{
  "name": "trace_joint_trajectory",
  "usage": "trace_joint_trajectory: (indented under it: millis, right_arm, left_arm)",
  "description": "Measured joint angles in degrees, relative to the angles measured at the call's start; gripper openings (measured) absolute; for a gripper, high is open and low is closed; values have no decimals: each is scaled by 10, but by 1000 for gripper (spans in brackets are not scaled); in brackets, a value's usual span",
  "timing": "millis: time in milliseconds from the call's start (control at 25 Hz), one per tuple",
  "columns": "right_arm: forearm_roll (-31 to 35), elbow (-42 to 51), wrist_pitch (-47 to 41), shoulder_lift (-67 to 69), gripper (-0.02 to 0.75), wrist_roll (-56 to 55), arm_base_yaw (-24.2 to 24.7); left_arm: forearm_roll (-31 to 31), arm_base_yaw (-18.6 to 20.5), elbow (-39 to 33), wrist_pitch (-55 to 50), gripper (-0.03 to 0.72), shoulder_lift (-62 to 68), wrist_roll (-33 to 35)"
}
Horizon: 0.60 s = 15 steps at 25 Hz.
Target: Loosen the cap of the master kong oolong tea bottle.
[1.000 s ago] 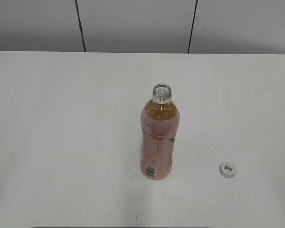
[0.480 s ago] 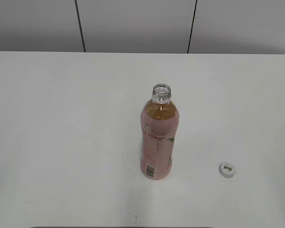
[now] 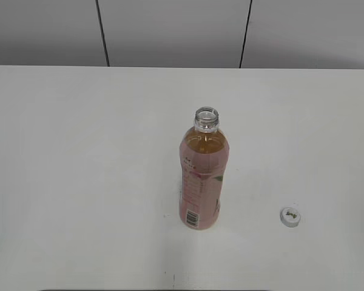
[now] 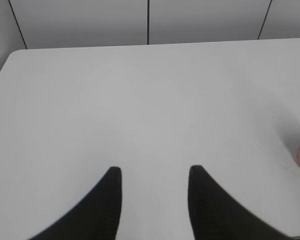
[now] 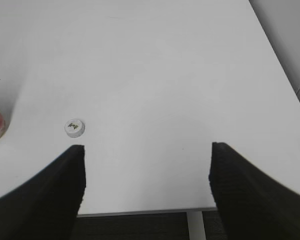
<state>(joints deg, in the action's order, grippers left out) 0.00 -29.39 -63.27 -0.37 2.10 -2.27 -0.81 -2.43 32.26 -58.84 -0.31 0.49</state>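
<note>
Standing upright, the bottle (image 3: 201, 182) is uncapped, cap (image 3: 290, 216) well apart.

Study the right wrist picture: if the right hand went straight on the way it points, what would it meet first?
Probably only the bare white table. The open right hand has the cap just left of its path; depth is unclear.

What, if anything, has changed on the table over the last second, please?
The cap turned slightly where it lies: its top mark sits at a different angle. It stayed right of the master kong oolong tea bottle, which remains upright and open-necked. Nothing was grasped or released.
</note>
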Motion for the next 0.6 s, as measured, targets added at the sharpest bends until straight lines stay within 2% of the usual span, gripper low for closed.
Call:
trace_joint_trajectory:
  millis: [600]
  right_arm:
    - [0,0,0,0,582,0,1]
  left_arm:
    - [0,0,0,1,251,0,0]
